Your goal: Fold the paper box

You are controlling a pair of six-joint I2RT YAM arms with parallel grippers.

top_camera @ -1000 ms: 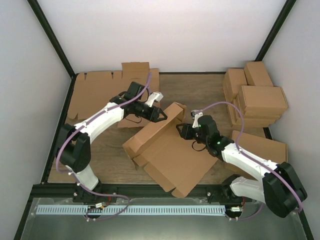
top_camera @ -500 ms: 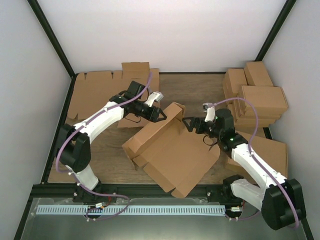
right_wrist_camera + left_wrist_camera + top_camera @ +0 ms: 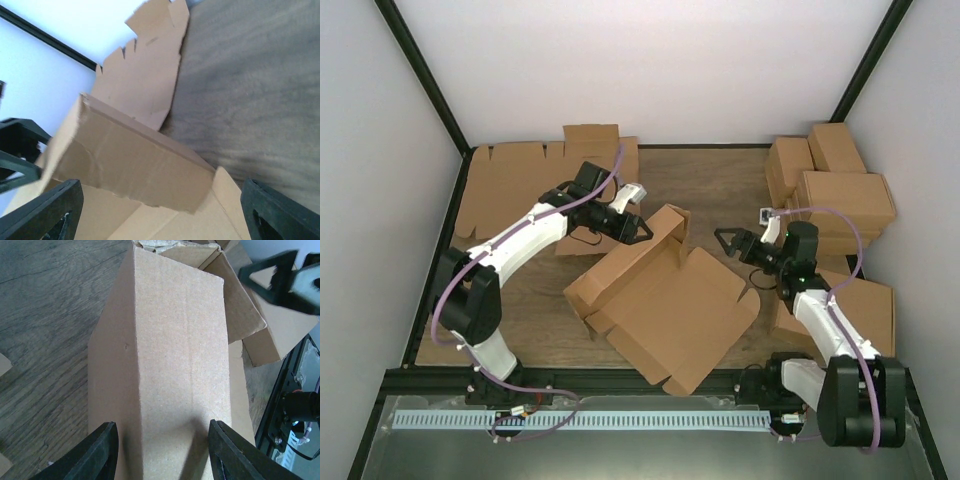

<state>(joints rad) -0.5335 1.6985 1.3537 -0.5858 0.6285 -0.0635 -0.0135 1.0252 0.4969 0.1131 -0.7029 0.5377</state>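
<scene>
Looking down from the top external camera, the paper box [image 3: 670, 315] lies half folded in the middle of the table [image 3: 720, 185], its wide lid panel spread flat toward the near edge and its far wall standing up. The left gripper [image 3: 645, 233] sits at the right end of that raised wall, where it was a second ago. The right gripper [image 3: 725, 240] has changed: it was down against the box's right corner then, and now it hangs clear of the cardboard to the right, jaws spread wide and holding nothing. A stack of flat notched sheets [image 3: 510, 185] lies at the far left and cartons [image 3: 840, 195] are piled at the far right.

In the left wrist view, the box's [image 3: 175, 350] raised, doubled wall runs away from the camera, and the left gripper [image 3: 161, 424] hovers over it, part open. The right gripper [image 3: 277, 277] is a dark blur at the upper right, apart from the box.

In the right wrist view, the right gripper [image 3: 161, 185] stands wide open, with the box's [image 3: 135, 160] wall end ahead of it and untouched. The flat sheets [image 3: 145, 80] show beyond.
</scene>
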